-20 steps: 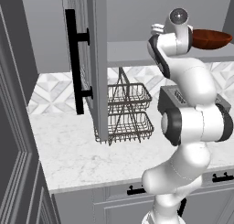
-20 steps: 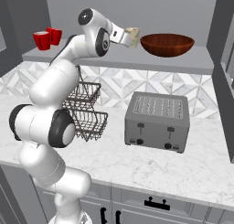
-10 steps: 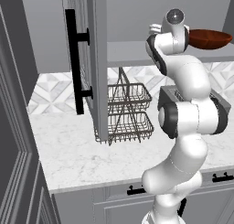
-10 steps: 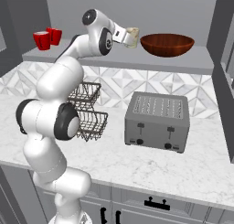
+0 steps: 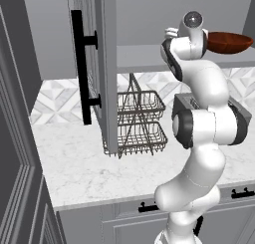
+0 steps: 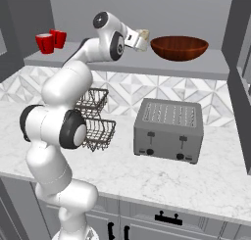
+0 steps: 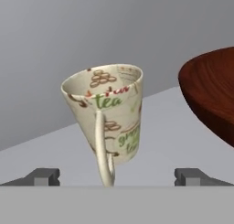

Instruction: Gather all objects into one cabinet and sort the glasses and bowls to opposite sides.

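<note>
Item: cream patterned tea cup (image 7: 107, 113), on the cabinet shelf (image 6: 211, 66), dead ahead of the gripper (image 7: 117, 177). Jaws wide, flanking it, gripping nothing. Arm has crept closer; grasp looks imminent. Wooden bowl (image 6: 179, 48) just right; red tumblers (image 6: 50, 40) far left.

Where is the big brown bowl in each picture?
Left base view: the bowl sits at the upper right, on the shelf, partly behind the arm.
Right base view: upper middle-right.
Hand view: right edge.
Shared landmark: the cream cup beside it.
</note>
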